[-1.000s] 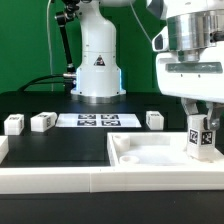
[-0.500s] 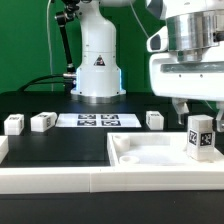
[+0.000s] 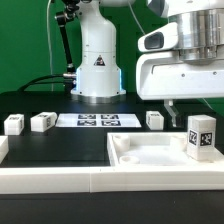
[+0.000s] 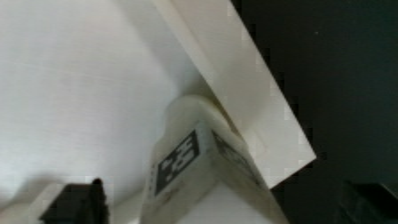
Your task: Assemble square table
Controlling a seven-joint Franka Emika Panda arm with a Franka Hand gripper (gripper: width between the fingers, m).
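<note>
While the gripper hangs with its fingers spread wide and gripping nothing, one leg stands upright on the square slab.

Along the front of the black table runs the long white border wall; the slab lies just behind it at the exterior view's right, raised rim up. The gripper is above the standing leg and clear of it. The marker board lies flat farther back. Three loose legs rest on the table: two at the exterior view's left, one just beyond the slab. In the wrist view the standing leg sits against the slab's rim, dark fingers well apart either side.
</note>
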